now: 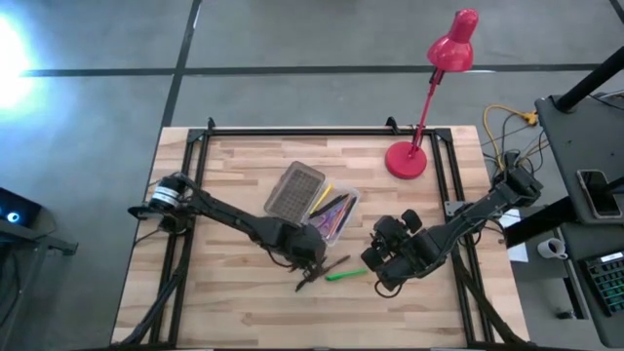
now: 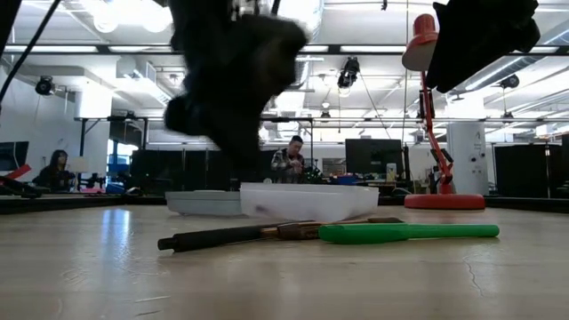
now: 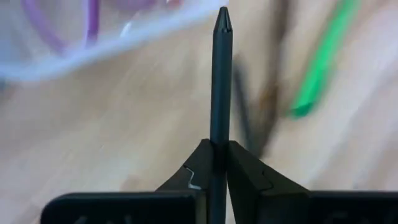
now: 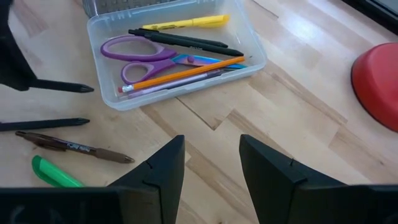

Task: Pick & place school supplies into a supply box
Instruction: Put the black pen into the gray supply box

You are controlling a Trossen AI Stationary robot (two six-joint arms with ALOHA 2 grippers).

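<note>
Pens lie on the table (image 1: 234,302) in front of the box (image 4: 177,59).

Nearest the front edge, the green pen (image 1: 346,275) lies flat, with a brown pen (image 4: 73,148) and a black pen (image 4: 43,124) just beside it. The left gripper (image 3: 217,155) hangs over them, a little off the wood, squeezing another black pen (image 3: 220,81) tight between its fingers. The right gripper (image 4: 211,165) waits near the green pen with its fingers spread apart and nothing in them. Farther back, the box sits with its grey lid (image 1: 293,189) tipped open. Inside lie purple scissors (image 4: 140,59), an orange pencil (image 4: 186,73), a yellow pen (image 4: 186,23) and two black ones. The red lamp (image 1: 429,107) stands at the far side.
</note>
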